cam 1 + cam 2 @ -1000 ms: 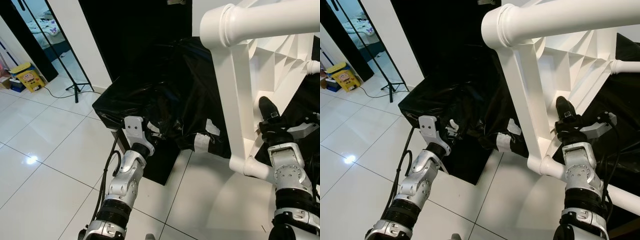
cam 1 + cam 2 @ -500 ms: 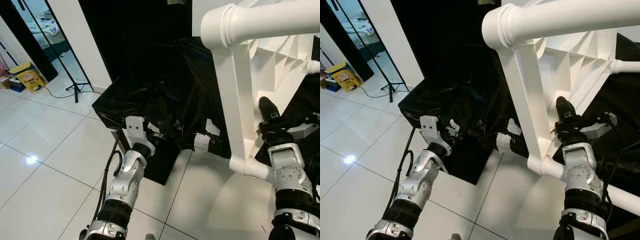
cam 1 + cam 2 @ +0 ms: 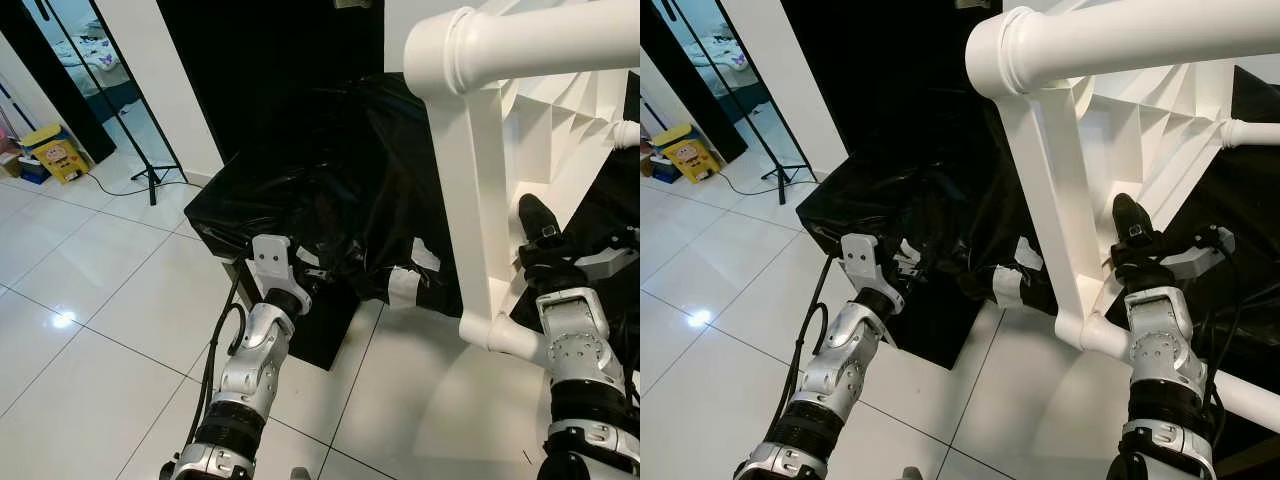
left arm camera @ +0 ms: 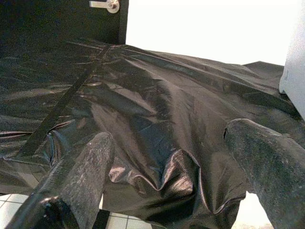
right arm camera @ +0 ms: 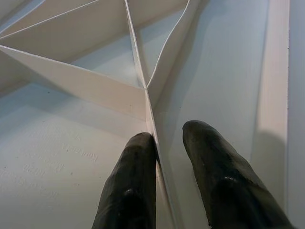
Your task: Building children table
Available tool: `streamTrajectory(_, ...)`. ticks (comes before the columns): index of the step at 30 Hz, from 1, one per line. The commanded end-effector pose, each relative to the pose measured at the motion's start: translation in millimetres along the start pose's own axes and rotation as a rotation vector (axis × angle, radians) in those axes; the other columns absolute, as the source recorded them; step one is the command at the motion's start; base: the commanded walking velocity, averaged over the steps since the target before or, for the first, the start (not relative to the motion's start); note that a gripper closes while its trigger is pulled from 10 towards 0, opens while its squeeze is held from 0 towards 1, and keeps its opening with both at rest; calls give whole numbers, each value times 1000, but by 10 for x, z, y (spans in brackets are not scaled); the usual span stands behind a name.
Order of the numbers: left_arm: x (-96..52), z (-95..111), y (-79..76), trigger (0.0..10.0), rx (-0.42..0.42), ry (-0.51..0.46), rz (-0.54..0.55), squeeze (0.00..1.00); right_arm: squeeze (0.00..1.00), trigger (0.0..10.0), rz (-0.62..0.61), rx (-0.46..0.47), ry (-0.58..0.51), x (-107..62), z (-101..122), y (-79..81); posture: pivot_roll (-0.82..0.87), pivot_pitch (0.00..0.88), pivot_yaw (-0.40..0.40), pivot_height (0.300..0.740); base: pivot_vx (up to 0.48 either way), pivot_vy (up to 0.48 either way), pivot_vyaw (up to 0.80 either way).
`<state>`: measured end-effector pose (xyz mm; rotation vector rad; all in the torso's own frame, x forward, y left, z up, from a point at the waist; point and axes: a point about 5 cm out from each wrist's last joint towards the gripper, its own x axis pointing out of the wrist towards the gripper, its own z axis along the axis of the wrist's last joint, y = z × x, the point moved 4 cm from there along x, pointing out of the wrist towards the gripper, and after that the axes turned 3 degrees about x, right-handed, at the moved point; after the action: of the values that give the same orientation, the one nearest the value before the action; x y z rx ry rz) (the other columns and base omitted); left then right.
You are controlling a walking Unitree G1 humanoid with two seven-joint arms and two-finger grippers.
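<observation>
The white children's table [image 3: 560, 120] stands tilted on its side, its ribbed underside facing me. One thick round leg [image 3: 540, 40] juts across the top, and a flat upright [image 3: 470, 200] runs down to a second leg [image 3: 495, 335] near the floor. My right gripper [image 5: 167, 132] reaches into the underside and is open around a thin white rib [image 5: 139, 71]; its black fingers [image 3: 537, 222] show beside the upright. My left gripper [image 4: 167, 132] is open, low in front of a crumpled black plastic sheet [image 4: 143, 95], holding nothing.
The black sheet [image 3: 330, 180] covers a low box on the white tiled floor [image 3: 100, 290]. A black tripod stand [image 3: 150, 170] and a yellow box [image 3: 58, 152] are at the far left. Open floor lies to my left and in front.
My left gripper has stayed almost still. The right gripper and the table have barely moved.
</observation>
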<state>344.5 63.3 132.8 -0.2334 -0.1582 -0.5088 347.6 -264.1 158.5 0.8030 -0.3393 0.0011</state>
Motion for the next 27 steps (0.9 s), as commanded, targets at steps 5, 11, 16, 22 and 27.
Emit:
streamTrajectory(5, -42, -12, 12, 10000, 17, 4, -35, 0, 0, 10000, -102, 22, 58, -144, -174, -210, 96, 0, 119, 740, 0, 0, 0)
streamTrajectory(11, -47, -19, 7, 10000, 14, 4, -33, 0, 0, 10000, -98, 20, 62, -142, -185, -200, 94, 0, 117, 740, 0, 0, 0)
streamTrajectory(16, -43, -30, -8, 10000, 15, 6, -36, 0, 0, 10000, -97, 17, 60, -130, -166, -200, 94, 0, 117, 740, 0, 0, 0)
streamTrajectory(22, -43, -35, 16, 10000, 17, 9, -29, 0, 0, 10000, -97, 16, 59, -131, -168, -199, 94, 0, 117, 740, 0, 0, 0)
streamTrajectory(27, -43, -36, 22, 10000, 17, 9, -25, 0, 0, 10000, -97, 15, 59, -128, -168, -199, 95, 0, 116, 740, 0, 0, 0)
